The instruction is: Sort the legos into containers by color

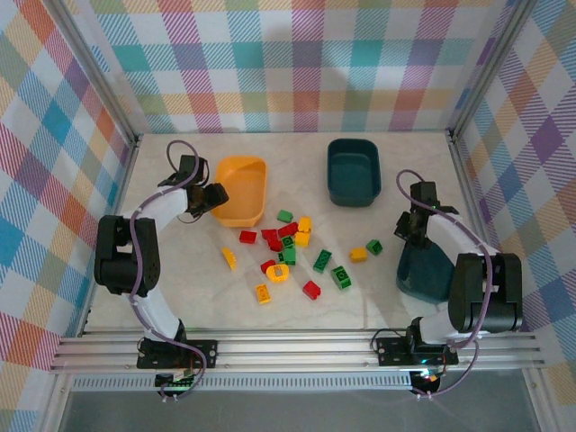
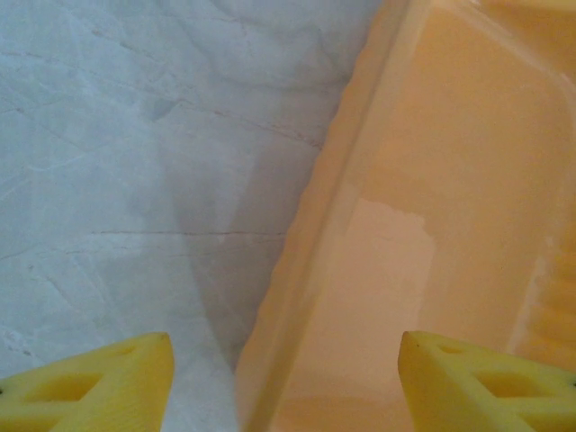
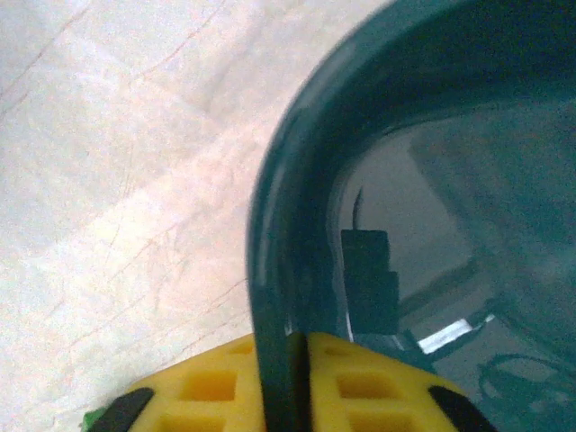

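Left gripper (image 2: 284,355) is spread wide and empty, straddling the yellow tub (image 1: 243,184) at its left rim. Legos (image 1: 288,252) lie loose on the table (image 1: 180,279), 4 o'clock from it, scatter running 9-to-3. Far teal tub (image 1: 353,175) looks empty. Right gripper (image 3: 283,360) is clamped on the near teal tub (image 3: 270,225) rim, legos at 8 o'clock. Left arm is free, so better placed. Flat top, ample room.
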Tool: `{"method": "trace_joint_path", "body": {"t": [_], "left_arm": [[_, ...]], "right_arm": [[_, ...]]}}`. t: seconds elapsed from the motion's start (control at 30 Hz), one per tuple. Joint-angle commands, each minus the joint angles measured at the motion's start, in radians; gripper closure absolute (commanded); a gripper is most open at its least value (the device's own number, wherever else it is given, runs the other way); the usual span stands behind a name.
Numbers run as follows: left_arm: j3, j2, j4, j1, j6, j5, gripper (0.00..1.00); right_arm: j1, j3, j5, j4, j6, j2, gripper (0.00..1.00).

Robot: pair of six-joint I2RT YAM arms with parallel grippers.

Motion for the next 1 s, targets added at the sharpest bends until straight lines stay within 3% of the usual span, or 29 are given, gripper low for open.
{"method": "trace_joint_path", "body": {"t": [0.0, 0.07, 0.2, 0.3, 0.6, 0.67, 0.77, 0.97], "left_arm": [[0.002, 0.001, 0.026, 0.004, 0.013, 0.025, 0.34], [-0.001, 0.008, 0.035, 0.004, 0.022, 0.034, 0.36], [0.007, 0.037, 0.042, 0.004, 0.032, 0.032, 0.43], [0.023, 0.062, 0.039, 0.004, 0.041, 0.020, 0.60], [0.041, 0.082, 0.022, 0.003, 0.066, -0.041, 0.91], [0.038, 0.085, 0.032, 0.004, 0.057, -0.041, 1.00], [0.058, 0.088, 0.034, 0.000, 0.064, -0.035, 1.00], [0.086, 0.092, 0.031, -0.015, 0.101, -0.043, 1.00]], "right_arm": [[0.017, 0.024, 0.053, -0.025, -0.009, 0.002, 0.93], [0.031, 0.032, 0.086, -0.034, -0.017, -0.017, 0.99], [0.059, 0.061, 0.170, -0.041, -0.038, -0.089, 1.00], [0.095, 0.133, 0.173, -0.033, -0.035, -0.133, 1.00], [0.393, 0.464, 0.256, -0.026, -0.103, -0.063, 1.00], [0.465, 0.517, 0.205, 0.039, -0.130, -0.004, 1.00], [0.565, 0.653, 0.157, 0.081, -0.172, 0.139, 1.00], [0.643, 1.011, 0.076, 0.081, -0.189, 0.465, 1.00]]}}
